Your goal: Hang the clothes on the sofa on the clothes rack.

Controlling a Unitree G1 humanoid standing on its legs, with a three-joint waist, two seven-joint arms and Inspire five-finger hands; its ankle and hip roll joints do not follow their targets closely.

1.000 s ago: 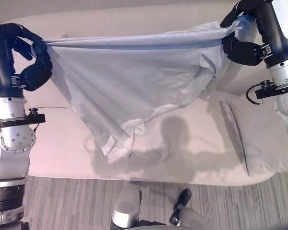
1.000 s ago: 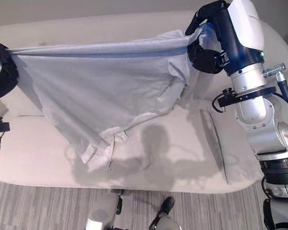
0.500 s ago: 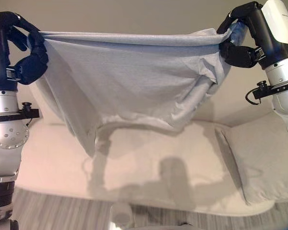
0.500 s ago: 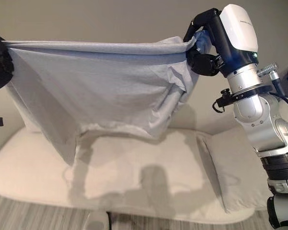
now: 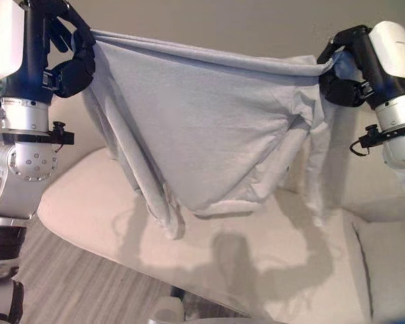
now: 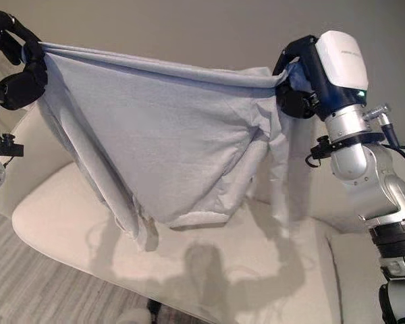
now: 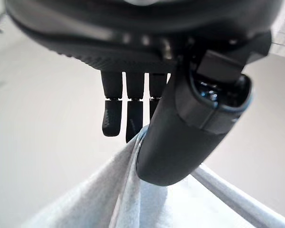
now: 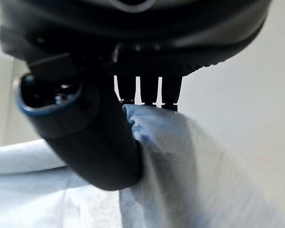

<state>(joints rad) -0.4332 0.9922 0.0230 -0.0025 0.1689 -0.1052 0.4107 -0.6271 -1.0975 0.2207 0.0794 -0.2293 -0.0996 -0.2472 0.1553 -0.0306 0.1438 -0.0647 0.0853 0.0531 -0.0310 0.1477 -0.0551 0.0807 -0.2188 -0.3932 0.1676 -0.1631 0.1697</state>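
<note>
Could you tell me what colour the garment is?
Plain light grey garment, no pattern; clearest in the left eye view.

Head stereo pair: both eyes look forward and down from slightly offset spots, sharing the stretched shirt [image 5: 209,128] and the sofa [image 5: 270,270]. Each wrist camera looks along its own hand, left hand [image 7: 180,137] and right hand [image 8: 95,142], from very close.

cream sofa [image 5: 270,270], cushion [image 5: 391,263] lying at its right end
</note>
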